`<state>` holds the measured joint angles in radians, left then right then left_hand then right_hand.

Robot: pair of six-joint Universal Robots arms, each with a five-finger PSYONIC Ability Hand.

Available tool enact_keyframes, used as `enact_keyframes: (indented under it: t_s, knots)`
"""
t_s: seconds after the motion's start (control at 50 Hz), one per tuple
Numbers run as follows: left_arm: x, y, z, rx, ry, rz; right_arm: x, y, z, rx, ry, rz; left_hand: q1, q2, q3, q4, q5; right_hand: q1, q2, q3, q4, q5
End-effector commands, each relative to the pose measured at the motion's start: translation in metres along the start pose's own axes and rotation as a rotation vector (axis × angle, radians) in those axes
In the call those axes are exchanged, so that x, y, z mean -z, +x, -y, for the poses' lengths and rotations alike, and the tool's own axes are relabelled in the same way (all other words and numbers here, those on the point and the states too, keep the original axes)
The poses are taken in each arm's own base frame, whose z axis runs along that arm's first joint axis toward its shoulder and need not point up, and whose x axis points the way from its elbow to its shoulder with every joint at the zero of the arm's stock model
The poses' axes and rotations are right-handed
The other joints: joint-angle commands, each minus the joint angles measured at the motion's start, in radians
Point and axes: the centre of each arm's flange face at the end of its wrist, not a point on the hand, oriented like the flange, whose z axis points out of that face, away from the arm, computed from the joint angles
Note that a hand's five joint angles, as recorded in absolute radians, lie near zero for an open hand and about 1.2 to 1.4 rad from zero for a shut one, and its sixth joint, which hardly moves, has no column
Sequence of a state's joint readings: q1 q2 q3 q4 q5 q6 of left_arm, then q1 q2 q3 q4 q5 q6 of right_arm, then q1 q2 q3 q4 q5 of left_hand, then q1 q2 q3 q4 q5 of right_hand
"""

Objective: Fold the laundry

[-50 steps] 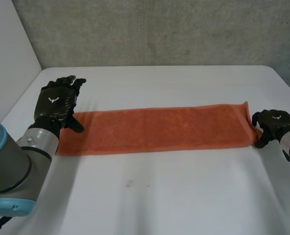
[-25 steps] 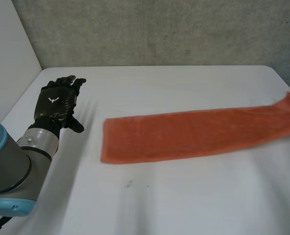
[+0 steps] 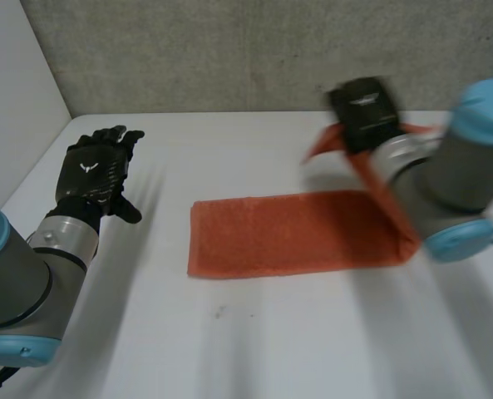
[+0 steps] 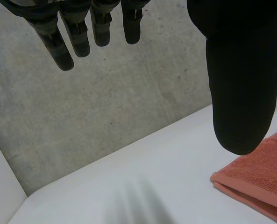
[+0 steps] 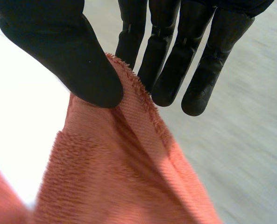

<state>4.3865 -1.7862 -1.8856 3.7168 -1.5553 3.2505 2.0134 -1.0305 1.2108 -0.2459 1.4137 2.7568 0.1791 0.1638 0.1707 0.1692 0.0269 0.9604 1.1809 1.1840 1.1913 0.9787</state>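
towel: orange, flat near the middle of the white bench; its 3 o'clock end turns up and arches back over it.
right robot hand: at 1 o'clock above the towel, grasping that raised end's edge between thumb and straight fingers.
left robot hand: at 9 o'clock, fingers straight, released, apart from the towel.

A bare test room, like a lab, is shown: a plain white counter is set against a rough grey wall.

One towel, two robot hands
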Motion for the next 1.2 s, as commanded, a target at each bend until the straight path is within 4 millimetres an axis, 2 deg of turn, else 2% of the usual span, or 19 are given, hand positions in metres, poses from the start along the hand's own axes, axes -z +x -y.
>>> enact_keyframes:
  t_s: [0.02, 0.06, 0.08, 0.12, 0.24, 0.26, 0.28, 0.3, 0.34, 0.4, 0.5, 0.56, 0.6, 0.68, 0.72, 0.88, 1.02, 1.08, 1.2]
  knots:
    - [0.0, -0.001, 0.0, 0.0, 0.0, 0.004, 0.021, -0.132, 0.001, -0.025, 0.035, 0.332, -0.005, 0.011, 0.004, 0.005, -0.027, 0.436, 0.215, 0.212, 0.205, 0.243]
    - [0.0, -0.001, 0.0, -0.002, 0.0, 0.004, 0.035, -0.169, -0.019, -0.022, -0.012, 0.421, -0.005, 0.011, 0.004, 0.005, -0.027, 0.436, 0.215, 0.212, 0.205, 0.243]
    - [0.0, -0.001, 0.001, 0.0, 0.001, 0.002, 0.035, -0.169, -0.019, -0.022, -0.012, 0.421, -0.005, 0.011, 0.004, 0.005, -0.027, 0.436, 0.215, 0.212, 0.205, 0.243]
    - [0.0, 0.0, 0.0, -0.002, -0.001, -0.001, 0.05, -0.196, -0.039, -0.014, -0.084, 0.494, -0.005, 0.011, 0.004, 0.005, -0.027, 0.436, 0.215, 0.212, 0.205, 0.243]
    - [0.001, 0.004, 0.002, -0.003, 0.006, -0.015, 0.057, -0.203, -0.042, -0.006, -0.117, 0.518, -0.005, 0.011, 0.004, 0.005, -0.027, 0.436, 0.215, 0.212, 0.205, 0.243]
    - [0.001, 0.004, 0.002, -0.003, 0.006, -0.016, 0.055, -0.198, -0.033, -0.01, -0.098, 0.505, -0.005, 0.011, 0.004, 0.005, -0.027, 0.332, 0.112, 0.109, 0.101, 0.139]
    - [0.001, 0.005, 0.004, -0.003, 0.012, -0.018, 0.053, -0.191, -0.018, -0.014, -0.067, 0.483, -0.005, 0.011, 0.004, 0.005, -0.027, -0.073, -0.293, -0.296, -0.304, -0.266]
    - [0.001, 0.005, 0.005, -0.002, 0.017, -0.02, 0.053, -0.191, -0.018, -0.015, -0.066, 0.483, -0.005, 0.011, 0.004, 0.005, -0.027, -0.077, -0.297, -0.3, -0.308, -0.27]
    - [0.0, 0.008, 0.008, -0.002, 0.027, -0.028, 0.049, -0.174, 0.009, -0.02, -0.012, 0.423, -0.005, 0.011, 0.004, 0.005, -0.027, -0.773, -0.993, -0.996, -1.004, -0.966]
    - [0.001, 0.018, 0.014, 0.0, 0.049, -0.058, 0.046, -0.165, 0.016, -0.021, -0.006, 0.383, -0.005, 0.011, 0.004, 0.005, -0.027, -0.786, -1.006, -1.009, -1.017, -0.979]
    - [0.005, 0.038, 0.023, 0.006, 0.076, -0.117, 0.041, -0.119, 0.02, -0.057, -0.061, 0.205, -0.005, 0.011, 0.004, 0.005, -0.027, -0.786, -1.006, -1.009, -1.017, -0.979]
    - [0.011, 0.055, 0.027, 0.011, 0.092, -0.167, 0.043, -0.107, 0.017, -0.079, -0.087, 0.167, -0.005, 0.011, 0.004, 0.005, -0.027, -0.786, -1.006, -1.009, -1.017, -0.979]
    - [0.014, 0.064, 0.03, 0.015, 0.101, -0.196, 0.047, -0.081, 0.001, -0.112, -0.154, 0.1, -0.005, 0.011, 0.004, 0.005, -0.027, -0.786, -1.006, -1.009, -1.017, -0.979]
    - [0.019, 0.097, 0.023, 0.02, 0.09, -0.288, 0.053, -0.06, -0.018, -0.117, -0.22, 0.052, -0.001, 0.014, 0.008, 0.009, -0.023, -0.786, -1.006, -1.009, -1.017, -0.979]
    - [0.02, 0.108, 0.018, 0.019, 0.081, -0.316, 0.062, -0.047, -0.04, -0.115, -0.298, 0.022, -0.004, 0.012, 0.005, 0.006, -0.026, -0.786, -1.006, -1.009, -1.017, -0.979]
    - [0.004, 0.133, -0.027, -0.001, -0.006, -0.364, 0.081, -0.032, -0.079, -0.122, -0.431, -0.012, -0.001, 0.014, 0.008, 0.009, -0.023, -0.786, -1.006, -1.009, -1.017, -0.979]
    - [-0.014, 0.14, -0.058, -0.012, -0.072, -0.364, 0.087, -0.036, -0.092, -0.106, -0.452, 0.002, -0.001, 0.014, 0.008, 0.009, -0.023, -0.786, -1.006, -1.009, -1.017, -0.979]
    - [-0.022, 0.138, -0.071, -0.019, -0.107, -0.351, 0.086, -0.038, -0.096, -0.077, -0.428, 0.002, 0.002, 0.017, 0.011, 0.012, -0.02, -0.741, -0.962, -0.965, -0.972, -0.934]
    - [-0.045, 0.106, -0.081, -0.022, -0.144, -0.25, 0.083, -0.041, -0.108, -0.008, -0.412, 0.009, 0.031, 0.047, 0.04, 0.041, 0.009, -0.565, -0.785, -0.789, -0.796, -0.758]
